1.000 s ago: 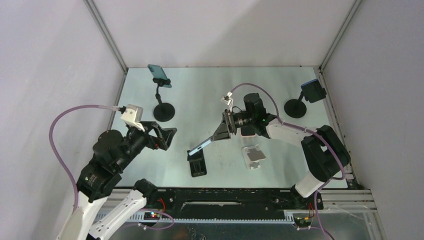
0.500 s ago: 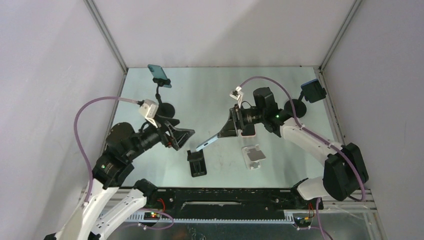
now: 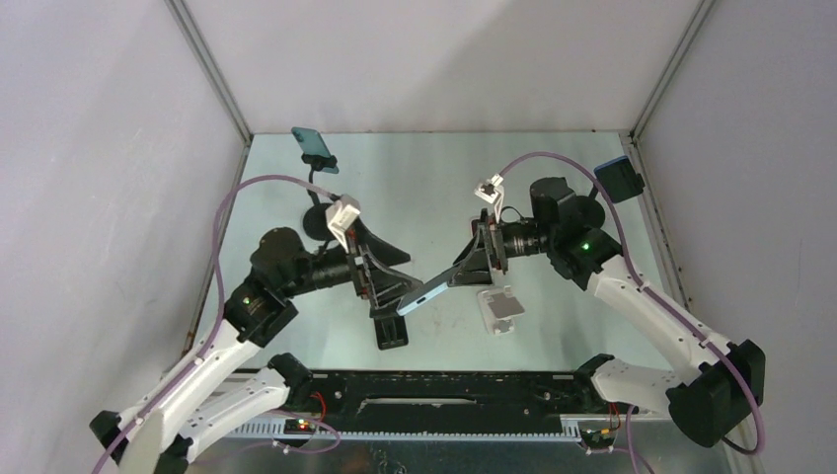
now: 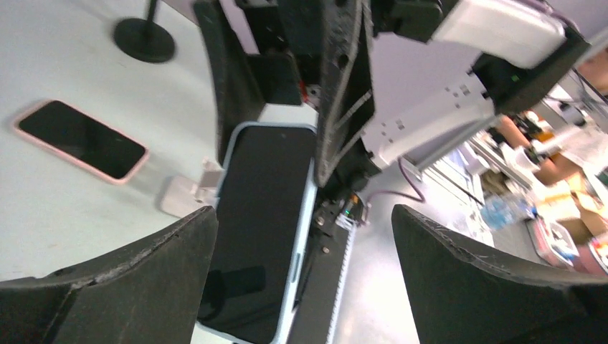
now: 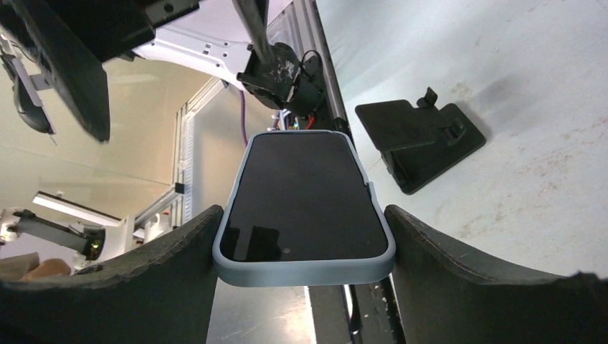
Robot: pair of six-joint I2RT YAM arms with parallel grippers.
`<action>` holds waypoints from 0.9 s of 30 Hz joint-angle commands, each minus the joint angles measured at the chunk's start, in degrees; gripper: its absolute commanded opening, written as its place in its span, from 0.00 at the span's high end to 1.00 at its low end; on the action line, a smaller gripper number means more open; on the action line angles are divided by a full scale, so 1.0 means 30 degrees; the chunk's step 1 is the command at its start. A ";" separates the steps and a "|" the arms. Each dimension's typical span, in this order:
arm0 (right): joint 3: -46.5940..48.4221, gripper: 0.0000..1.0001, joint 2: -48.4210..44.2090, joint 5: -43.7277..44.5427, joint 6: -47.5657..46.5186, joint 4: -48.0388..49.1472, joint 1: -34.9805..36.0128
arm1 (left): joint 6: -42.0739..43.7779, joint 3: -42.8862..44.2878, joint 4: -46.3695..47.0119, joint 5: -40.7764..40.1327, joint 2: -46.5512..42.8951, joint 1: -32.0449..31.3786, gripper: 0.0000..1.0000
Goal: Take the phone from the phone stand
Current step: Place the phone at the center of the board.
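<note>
Phone (image 3: 428, 293): gripped edgewise by right fingers (image 5: 466, 283), off black stand (image 3: 390, 329). Left fingers (image 4: 107, 287) released, flanking free end; centre them, close squarely before right lets go.

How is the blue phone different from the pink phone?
The blue phone has a pale blue case; the pink phone has a pink one. The blue phone is up in the air, pinched by the right hand; the pink phone lies flat on the table. Both screens are dark.

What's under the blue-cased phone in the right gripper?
The empty black stand lies on the table off to its side, not beneath. The phone, held by the right gripper, hides whatever is directly under it.
</note>
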 commanded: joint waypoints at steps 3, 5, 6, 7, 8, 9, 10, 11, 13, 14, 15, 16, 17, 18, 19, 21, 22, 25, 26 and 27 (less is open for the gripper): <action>0.0989 1.00 -0.1203 -0.0299 0.1729 -0.1176 -0.0077 | 0.0408 0.0091 0.0276 0.0934 0.1114 -0.1734 0.02; 0.0997 1.00 -0.1418 -0.0127 0.1737 -0.1862 0.0044 | 0.0272 -0.0159 0.0716 0.1061 0.1393 -0.2030 0.02; 0.0997 1.00 -0.1502 -0.0123 0.1731 -0.2064 0.0107 | 0.0119 -0.0227 0.1162 0.1240 0.1492 -0.2174 0.02; 0.0983 1.00 -0.1570 -0.0127 0.1646 -0.2398 0.0205 | 0.0064 -0.0337 0.1368 0.1348 0.1655 -0.2271 0.02; 0.0994 1.00 -0.1694 -0.0094 0.1598 -0.2551 0.0261 | 0.0030 -0.0360 0.1706 0.1494 0.1871 -0.2505 0.02; 0.0981 1.00 -0.1753 0.0012 0.1584 -0.2762 0.0383 | 0.0078 -0.0341 0.1757 0.1490 0.1980 -0.2642 0.02; 0.0971 1.00 -0.1871 0.0005 0.1595 -0.2865 0.0458 | 0.0334 -0.0289 0.1539 0.1318 0.2267 -0.2935 0.02; 0.0970 1.00 -0.1930 -0.0036 0.1602 -0.2917 0.0489 | 0.0509 -0.0140 0.1366 0.1196 0.2413 -0.3047 0.02; 0.0968 1.00 -0.2110 0.0038 0.1648 -0.2936 0.0642 | 0.0793 0.0003 0.1079 0.1075 0.2804 -0.3372 0.02; 0.0976 1.00 -0.2202 0.0038 0.1699 -0.2975 0.0757 | 0.0821 0.0000 0.1187 0.1177 0.2993 -0.3579 0.02; 0.0987 1.00 -0.2257 0.0003 0.1712 -0.2986 0.0786 | 0.0825 -0.0038 0.1263 0.1214 0.3054 -0.3706 0.02; 0.0973 1.00 -0.2334 -0.0081 0.1759 -0.2973 0.0880 | 0.0887 -0.0049 0.1365 0.1256 0.3159 -0.3962 0.02; 0.0971 1.00 -0.2381 -0.0129 0.1771 -0.2971 0.0950 | 0.0983 -0.0073 0.1381 0.1239 0.3210 -0.4059 0.02; 0.0969 1.00 -0.2505 -0.0165 0.1766 -0.3006 0.1083 | 0.1024 -0.0122 0.1372 0.1174 0.3307 -0.4138 0.02; 0.0983 1.00 -0.2569 -0.0171 0.1761 -0.3031 0.1139 | 0.1032 -0.0165 0.1371 0.1183 0.3358 -0.4162 0.02; 0.0981 1.00 -0.2782 -0.0261 0.1770 -0.3013 0.1280 | 0.1053 -0.0264 0.1428 0.1169 0.3424 -0.4193 0.02; 0.0986 1.00 -0.2825 -0.0381 0.1795 -0.2965 0.1363 | 0.1044 -0.0346 0.1457 0.1201 0.3434 -0.4187 0.02; 0.0990 1.00 -0.2971 -0.0490 0.1838 -0.2921 0.1524 | 0.0914 -0.0470 0.1796 0.1550 0.3419 -0.4203 0.02; 0.0994 1.00 -0.2978 -0.0556 0.1841 -0.2891 0.1550 | 0.0857 -0.0566 0.1919 0.1649 0.3414 -0.4223 0.02; 0.0997 1.00 -0.2983 -0.0616 0.1835 -0.2883 0.1584 | 0.0705 -0.0606 0.2034 0.1826 0.3431 -0.4238 0.02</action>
